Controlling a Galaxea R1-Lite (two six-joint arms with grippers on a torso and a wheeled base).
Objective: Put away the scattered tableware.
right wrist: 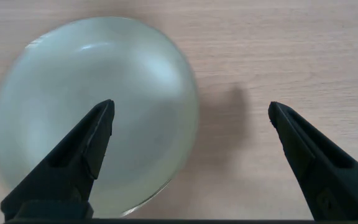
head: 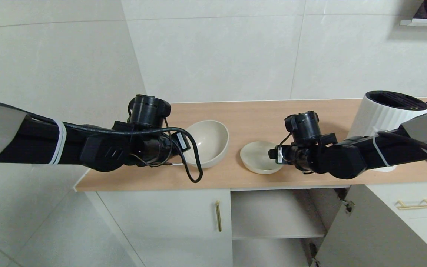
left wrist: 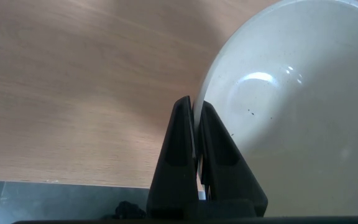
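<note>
Left wrist view: left end effector [left wrist: 194, 106] pinches the tilted large bowl [left wrist: 291, 112] by its rim on the tabletop [head: 258, 115]. At its 3 o'clock, the open right end effector [right wrist: 190, 107] straddles the small bowl [right wrist: 86, 112]. Lift slowly so the rim cannot slip.

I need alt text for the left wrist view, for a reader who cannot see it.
The left tool grips the rim of a cream bowl, pinching it from inside and outside. A wooden countertop lies beneath.
</note>
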